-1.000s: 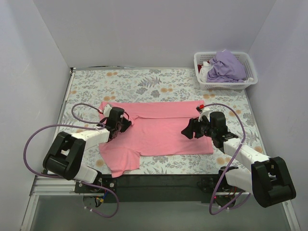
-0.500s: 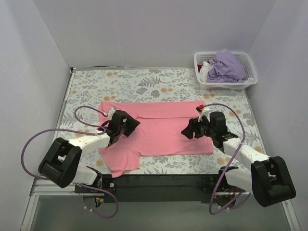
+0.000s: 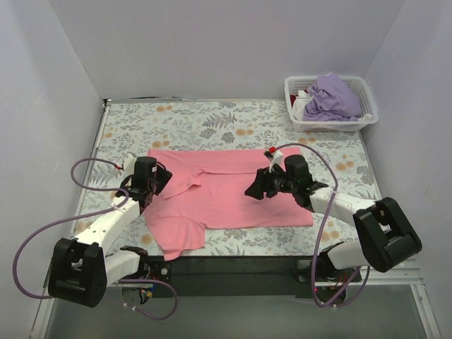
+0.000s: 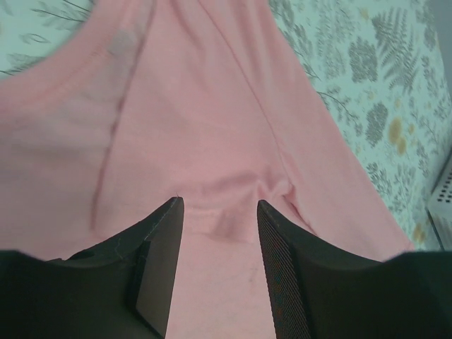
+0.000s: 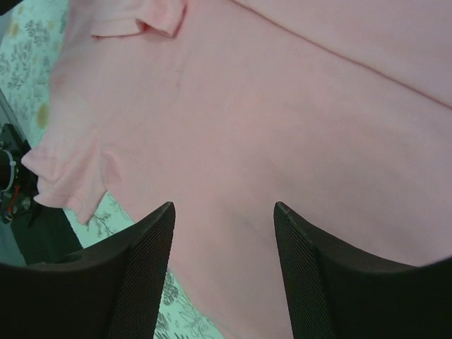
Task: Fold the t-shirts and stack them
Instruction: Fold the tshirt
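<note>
The salmon pink t-shirt lies spread on the tablecloth, with one sleeve hanging toward the near edge. My left gripper is open and empty over the shirt's left part. The left wrist view shows a small wrinkle of pink cloth between the fingers of that gripper. My right gripper is open and empty over the shirt's middle right. In the right wrist view that gripper hovers above smooth pink cloth. The lavender purple t-shirt lies bunched in the basket.
The white lattice basket stands at the back right corner and also holds some white and red cloth. The floral tablecloth covers the table. Grey walls close in the left, back and right sides. Purple cables loop beside both arms.
My left gripper has moved left and back toward the shirt's left edge. My right gripper has moved left and slightly back, further over the shirt. The shirt lies as before.
</note>
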Motion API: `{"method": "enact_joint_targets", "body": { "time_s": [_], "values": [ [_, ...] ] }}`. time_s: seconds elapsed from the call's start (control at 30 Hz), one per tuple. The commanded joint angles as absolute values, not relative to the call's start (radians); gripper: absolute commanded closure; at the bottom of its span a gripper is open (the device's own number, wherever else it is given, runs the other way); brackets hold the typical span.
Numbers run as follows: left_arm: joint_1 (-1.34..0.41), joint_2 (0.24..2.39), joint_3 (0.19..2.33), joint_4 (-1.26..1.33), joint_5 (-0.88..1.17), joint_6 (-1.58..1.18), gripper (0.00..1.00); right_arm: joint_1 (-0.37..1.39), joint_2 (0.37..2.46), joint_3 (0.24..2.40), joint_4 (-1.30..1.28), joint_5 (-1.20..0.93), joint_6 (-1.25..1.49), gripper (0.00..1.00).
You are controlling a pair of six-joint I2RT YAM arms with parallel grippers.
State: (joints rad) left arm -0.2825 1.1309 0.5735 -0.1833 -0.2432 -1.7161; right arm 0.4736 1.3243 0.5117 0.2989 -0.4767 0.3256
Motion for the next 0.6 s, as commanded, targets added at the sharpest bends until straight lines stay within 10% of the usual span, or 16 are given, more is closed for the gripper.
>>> {"method": "enact_joint_targets", "body": {
  "time_s": [0.0, 0.57],
  "values": [
    [-0.197, 1.086, 0.549, -0.278, -0.235, -1.628, 0.56, 0.540, 1.435, 0.650, 0.429, -0.492, 0.443, 0.36],
    [-0.155, 1.201, 0.555, -0.314, -0.147, -1.525, 0.56, 0.692, 2.014, 1.121, 0.534, -0.503, 0.724, 0.45]
  ]
}}
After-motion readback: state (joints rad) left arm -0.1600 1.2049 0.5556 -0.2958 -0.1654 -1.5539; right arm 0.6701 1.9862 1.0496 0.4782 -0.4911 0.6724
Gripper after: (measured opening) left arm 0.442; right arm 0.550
